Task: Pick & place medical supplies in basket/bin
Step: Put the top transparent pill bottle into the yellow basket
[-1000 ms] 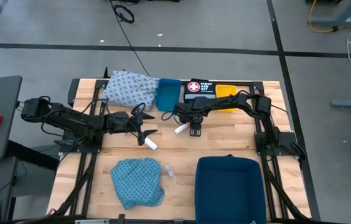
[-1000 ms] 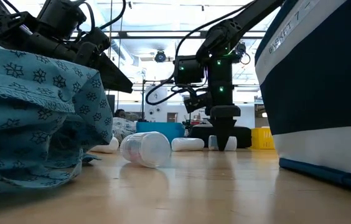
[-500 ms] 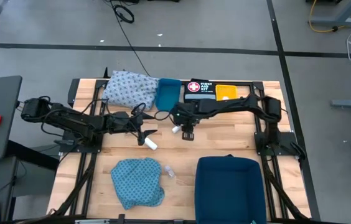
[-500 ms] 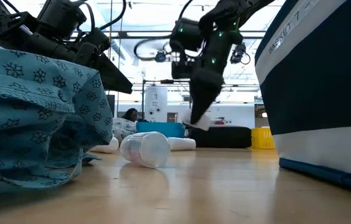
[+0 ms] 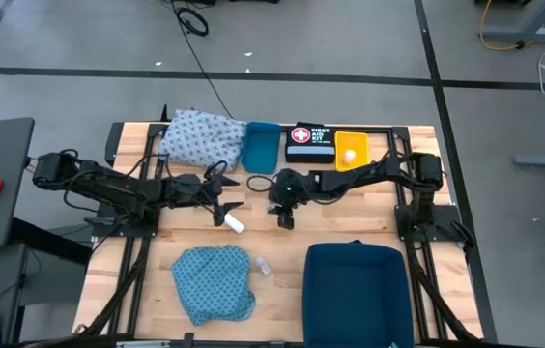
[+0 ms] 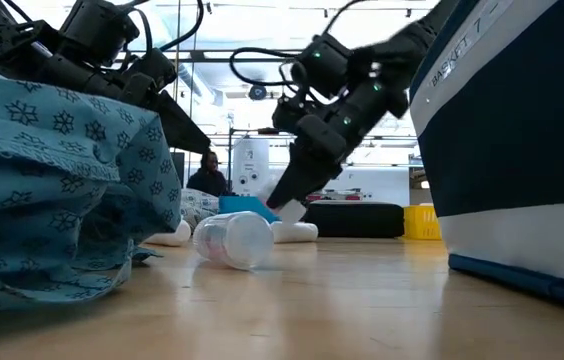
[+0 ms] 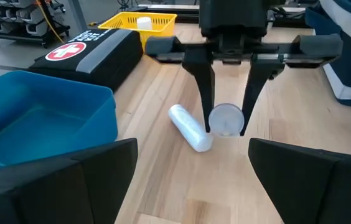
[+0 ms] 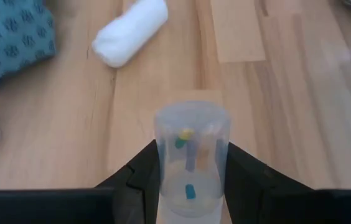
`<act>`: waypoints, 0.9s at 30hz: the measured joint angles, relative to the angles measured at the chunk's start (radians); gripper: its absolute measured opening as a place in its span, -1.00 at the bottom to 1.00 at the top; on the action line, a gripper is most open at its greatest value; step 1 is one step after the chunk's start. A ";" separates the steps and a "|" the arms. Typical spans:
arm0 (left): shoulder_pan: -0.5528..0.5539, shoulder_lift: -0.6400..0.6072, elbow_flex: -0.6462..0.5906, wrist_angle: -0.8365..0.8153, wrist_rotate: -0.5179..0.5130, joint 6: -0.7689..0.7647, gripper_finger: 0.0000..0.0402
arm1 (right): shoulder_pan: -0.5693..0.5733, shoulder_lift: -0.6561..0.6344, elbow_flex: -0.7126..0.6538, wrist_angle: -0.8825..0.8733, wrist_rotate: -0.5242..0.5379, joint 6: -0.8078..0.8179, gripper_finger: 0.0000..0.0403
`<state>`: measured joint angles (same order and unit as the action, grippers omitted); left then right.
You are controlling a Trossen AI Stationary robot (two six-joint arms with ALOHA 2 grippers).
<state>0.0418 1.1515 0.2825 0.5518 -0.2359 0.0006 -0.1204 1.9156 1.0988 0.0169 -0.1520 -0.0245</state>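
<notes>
My right gripper (image 5: 284,215) is shut on a clear vial (image 8: 191,155) with small coloured bits inside, at the table's middle. A white roll (image 7: 190,127) lies on the wood just beside it. My left gripper (image 5: 226,199) is open and empty; a second white roll (image 5: 235,223) lies on the wood just near of it. A tiny pale vial (image 5: 263,264) lies on its side by the teal cloth (image 5: 213,280) at the near left. The whitish-blue cloth (image 5: 198,138) lies at the far left. My right gripper pinches the clear vial by its round side wall (image 8: 191,134) between the two fingers (image 7: 208,93). The fingers slant down toward the table's near left. The vial sits at their free ends, lifted just clear of the wood, its flat end (image 7: 226,119) facing my left gripper.
A dark blue basket (image 5: 358,290) stands at the near right. Along the far edge stand a blue tray (image 5: 262,145), the black first-aid box (image 5: 309,140) and a yellow bin (image 5: 351,150) with a white roll in it. A person shows in the room behind (image 6: 207,175).
My right gripper stood upright with its fingers down on the table. It has risen with the clear vial, gone toward the table's left and near edges, and tipped from pointing straight down to slanting. The vial is lifted clear. The roll beside it has stayed.
</notes>
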 joint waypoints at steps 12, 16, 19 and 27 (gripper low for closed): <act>0.000 0.000 0.000 0.000 0.000 0.000 0.56 | 0.000 -0.001 -0.194 0.556 -0.031 0.048 -0.34; 0.000 0.000 0.000 0.000 0.000 0.000 0.56 | 0.000 -0.001 -0.271 0.783 -0.030 0.060 -0.34; 0.000 0.000 0.000 -0.001 0.000 0.000 0.56 | -0.001 -0.001 -0.336 0.957 -0.027 0.079 -0.34; 0.000 0.000 0.000 -0.002 0.001 0.000 0.56 | -0.020 -0.001 -0.499 1.239 0.058 0.116 -0.34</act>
<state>0.0418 1.1515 0.2825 0.5499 -0.2352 0.0002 -0.1400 1.9148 0.6001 1.2564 -0.0941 0.0916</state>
